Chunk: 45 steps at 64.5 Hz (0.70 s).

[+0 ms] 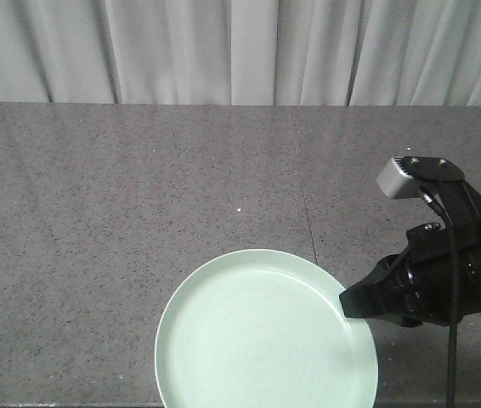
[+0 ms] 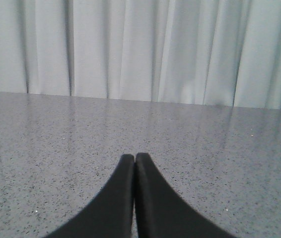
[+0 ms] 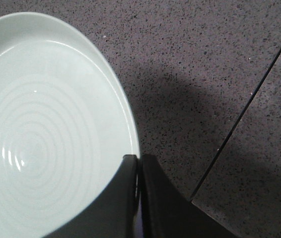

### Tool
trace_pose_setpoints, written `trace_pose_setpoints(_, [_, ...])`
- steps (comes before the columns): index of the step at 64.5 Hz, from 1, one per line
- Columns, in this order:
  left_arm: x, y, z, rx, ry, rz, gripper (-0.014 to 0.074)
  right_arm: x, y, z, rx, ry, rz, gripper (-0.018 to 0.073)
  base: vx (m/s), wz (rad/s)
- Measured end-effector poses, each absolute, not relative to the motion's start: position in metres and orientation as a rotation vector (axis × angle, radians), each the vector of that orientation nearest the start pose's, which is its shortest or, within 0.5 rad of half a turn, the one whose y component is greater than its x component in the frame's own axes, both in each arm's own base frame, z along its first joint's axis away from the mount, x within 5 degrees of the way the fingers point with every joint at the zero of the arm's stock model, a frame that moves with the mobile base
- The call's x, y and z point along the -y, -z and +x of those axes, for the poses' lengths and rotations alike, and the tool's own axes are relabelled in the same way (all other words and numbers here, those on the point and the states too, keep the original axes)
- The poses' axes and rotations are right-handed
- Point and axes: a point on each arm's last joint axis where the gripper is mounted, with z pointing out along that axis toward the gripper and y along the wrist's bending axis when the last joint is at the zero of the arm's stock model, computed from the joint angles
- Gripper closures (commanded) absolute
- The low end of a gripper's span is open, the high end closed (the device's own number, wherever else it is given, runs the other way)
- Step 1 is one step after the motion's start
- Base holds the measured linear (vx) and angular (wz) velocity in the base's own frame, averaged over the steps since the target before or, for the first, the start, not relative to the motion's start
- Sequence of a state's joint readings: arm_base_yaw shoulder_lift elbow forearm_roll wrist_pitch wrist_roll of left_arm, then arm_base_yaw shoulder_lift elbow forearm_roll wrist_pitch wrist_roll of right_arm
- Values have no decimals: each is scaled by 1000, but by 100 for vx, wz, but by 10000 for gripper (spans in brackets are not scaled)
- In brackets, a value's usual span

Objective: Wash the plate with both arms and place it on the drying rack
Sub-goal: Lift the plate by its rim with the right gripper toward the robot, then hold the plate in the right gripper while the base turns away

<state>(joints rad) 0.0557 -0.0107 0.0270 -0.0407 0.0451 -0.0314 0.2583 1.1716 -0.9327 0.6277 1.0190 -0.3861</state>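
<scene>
Setting: a dark grey speckled stone counter [image 1: 96,212], with pale grey pleated curtains [image 1: 223,51] hanging behind it.
Plate: a round pale mint-green plate [image 1: 262,336] with a low upturned rim and faint rings inside is at the near edge of the counter, in the middle of the front view. The frame cuts off its lower part.
Right arm: a bulky black robot arm [image 1: 453,272] reaches in from the right, with a small grey camera block [image 1: 398,177] on top.
Right gripper: the black right gripper [image 3: 137,159] pinches the plate's right-hand rim, one finger inside the plate and the other outside.
Left gripper: the black left gripper [image 2: 134,158] has its fingers pressed together with nothing between them. It is above the counter, pointing at the curtains.
Seam: a thin dark joint line [image 3: 245,109] crosses the counter, right of the plate.
</scene>
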Motion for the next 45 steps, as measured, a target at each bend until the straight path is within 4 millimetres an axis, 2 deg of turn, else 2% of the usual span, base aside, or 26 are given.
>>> trace_pose_setpoints(21, [-3,-201,57,-1542,14,-97,603,-99,-313,196,-2556,-772,-541,564,-2,10])
trace_pose_setpoints(45, [-3,-201,57,-1542,14,-97,603,-99,-313,196,-2556,-772,-541,564,-3,28])
